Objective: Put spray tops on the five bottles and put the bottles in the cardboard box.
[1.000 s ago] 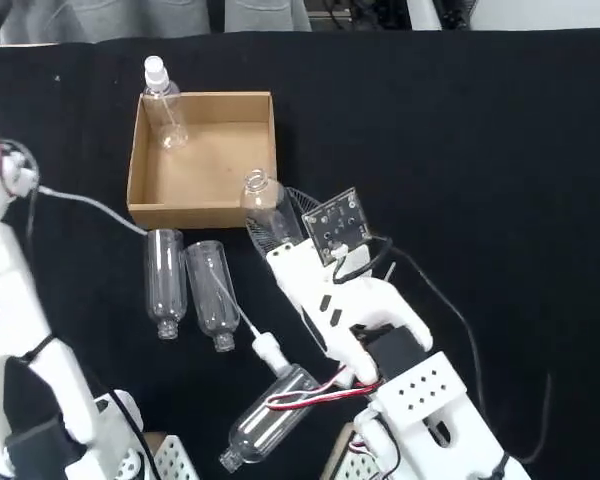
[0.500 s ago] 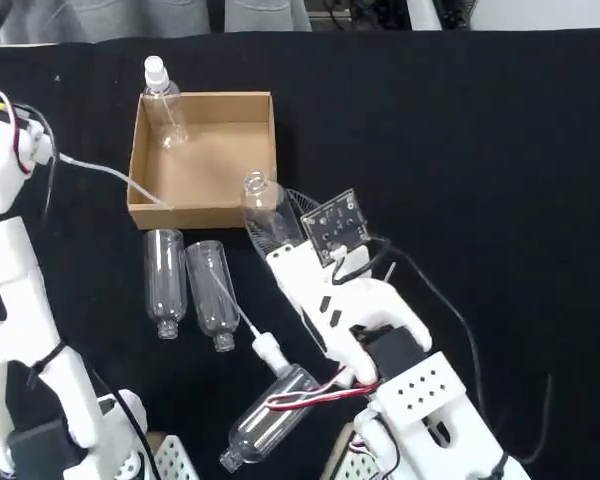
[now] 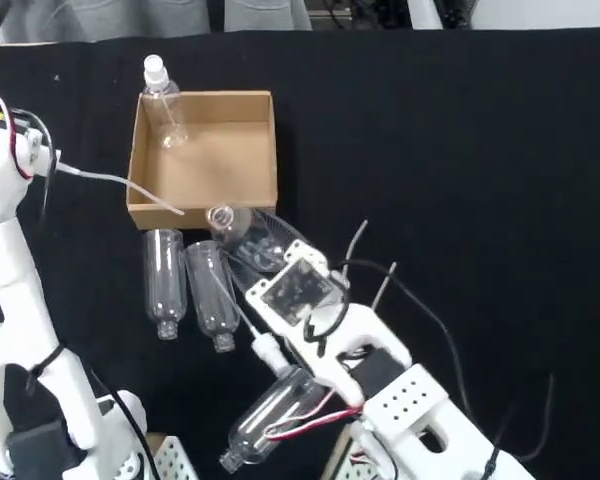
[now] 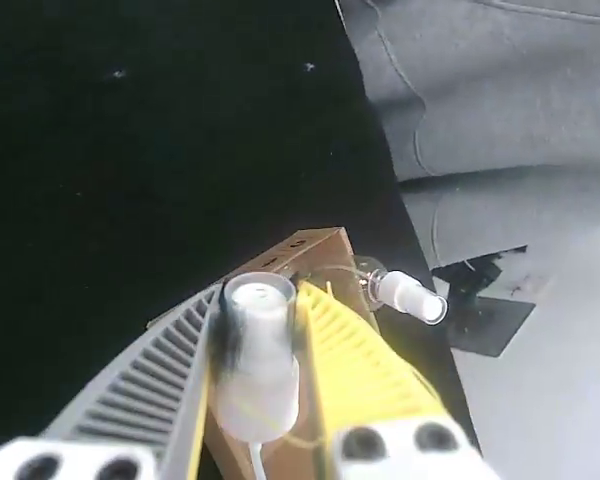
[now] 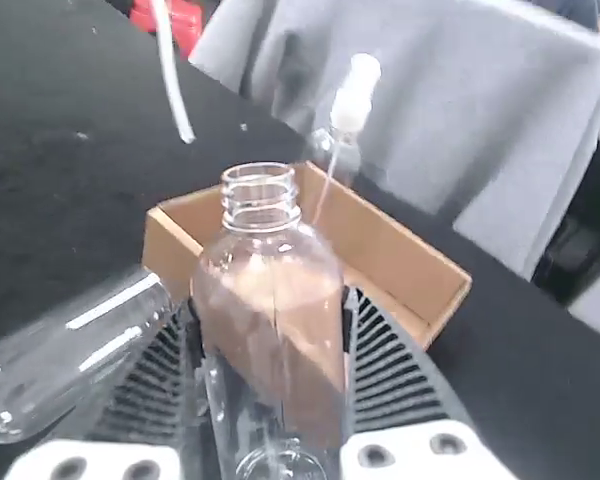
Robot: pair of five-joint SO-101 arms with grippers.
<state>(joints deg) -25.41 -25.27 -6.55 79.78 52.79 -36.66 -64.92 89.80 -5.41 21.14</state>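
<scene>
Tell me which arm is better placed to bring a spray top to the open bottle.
Left: the left claw grips a spray top, while the right claw is occupied holding the open bottle.

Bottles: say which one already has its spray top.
The bottle standing in the cardboard box's far-left corner, capped by a white spray top. The one in the right hand and three lying on the table have bare necks.

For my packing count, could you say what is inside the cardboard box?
One bottle with a spray top stands in a corner of the cardboard box; the floor beneath it is hidden.
</scene>
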